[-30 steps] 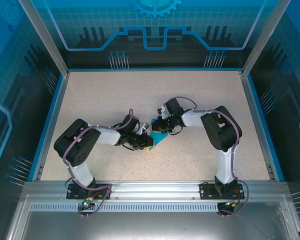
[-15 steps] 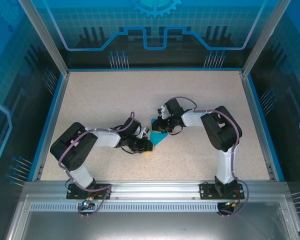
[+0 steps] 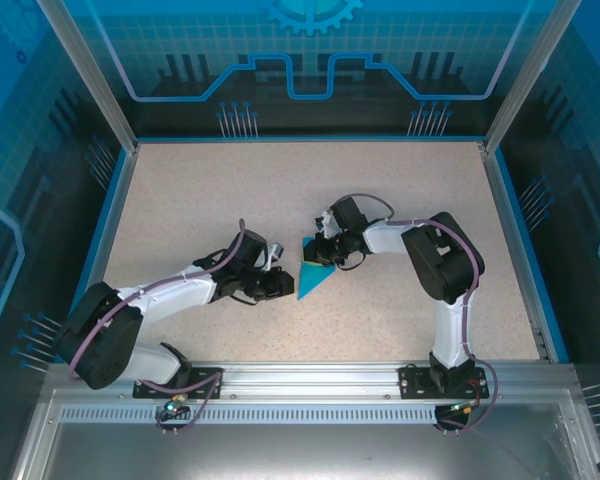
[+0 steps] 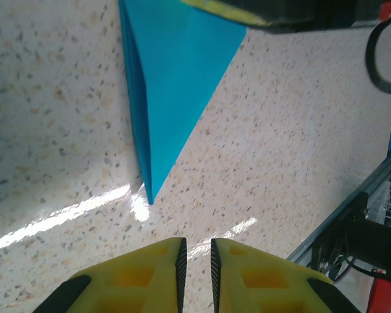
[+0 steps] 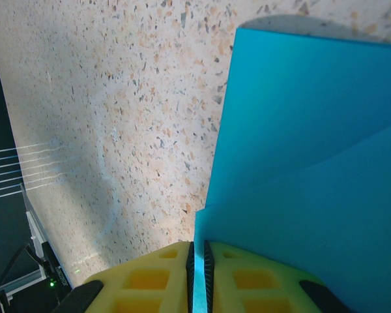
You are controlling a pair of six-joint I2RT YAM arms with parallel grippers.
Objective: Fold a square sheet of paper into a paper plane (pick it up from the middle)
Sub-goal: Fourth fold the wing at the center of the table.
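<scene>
Speckled beige table (image 3: pixel 200 190), blue-rimmed, stood inside a blue-panelled enclosure, with a gear graphic (image 3: pixel 313 12) on the back panel.

One blue paper sheet (image 3: pixel 313 272) lay flat near the table's middle, folded to a narrow triangle. Layered edges ran along one long side. Its long axis ran roughly far-to-near. The sharp tip aimed at the near edge and the broad end faced away from the arm bases.

Counted two arms and two grippers.

Right gripper (image 5: pixel 197 251) was pinched on the sheet's broad far end, with the paper edge between its yellow pads.

Left gripper (image 4: pixel 195 251) sat low over the table just short of the tip and apart from it. Its pads were nearly together, with a thin slit between them and nothing held.
</scene>
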